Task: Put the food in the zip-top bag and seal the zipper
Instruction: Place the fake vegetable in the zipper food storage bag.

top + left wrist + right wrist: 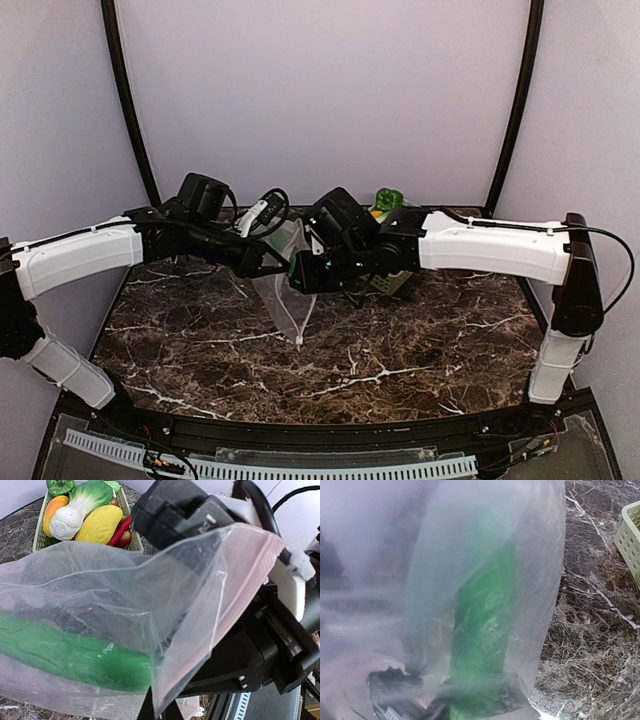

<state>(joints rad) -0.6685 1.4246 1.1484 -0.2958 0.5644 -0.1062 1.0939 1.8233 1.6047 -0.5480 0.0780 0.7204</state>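
One cucumber (65, 650) sits inside zip-top bag (125, 595), right gripper (300, 272) narrowly clamped on it, left gripper (160, 711) fully closed on bag edge; other food (97, 525) waits in basket (37, 535) beyond bag, zipper (250, 575) unsealed.

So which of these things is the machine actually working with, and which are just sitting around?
Part of the job: zip-top bag, its pink zipper, cucumber inside the bag.

Just lying about: lattice basket holding the rest of the food, marble table.

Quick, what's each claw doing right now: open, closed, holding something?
Left claw: closed, pinching the zip-top bag.
Right claw: closed on the cucumber, inside the bag.
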